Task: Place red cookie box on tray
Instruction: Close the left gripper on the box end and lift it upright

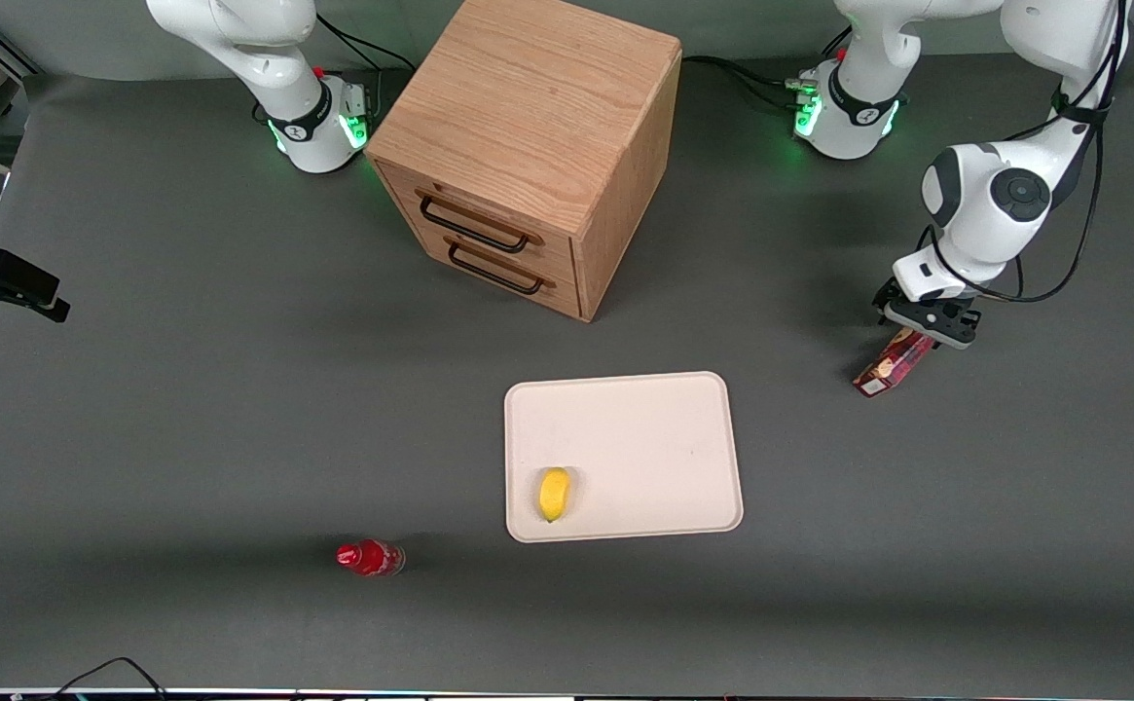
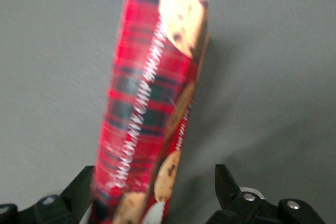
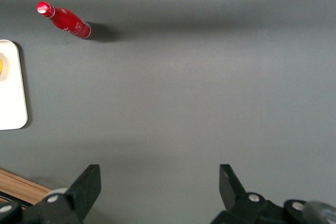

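The red cookie box [image 1: 888, 368] lies on the grey table toward the working arm's end, well apart from the tray [image 1: 644, 438]. It is a slim dark-red plaid carton [image 2: 152, 103] printed with brown cookies. My left gripper [image 1: 929, 331] is down over the box's end farther from the front camera. In the left wrist view the gripper [image 2: 152, 174] is open and straddles the carton: one black finger [image 2: 81, 182] is right against the box's side, while the other finger [image 2: 223, 179] stands off it with a clear gap.
A yellow fruit [image 1: 554, 494] lies on the tray near its front corner. A small red bottle [image 1: 370, 558] lies on the table beside the tray, toward the parked arm's end. A wooden drawer cabinet [image 1: 528, 146] stands farther from the front camera than the tray.
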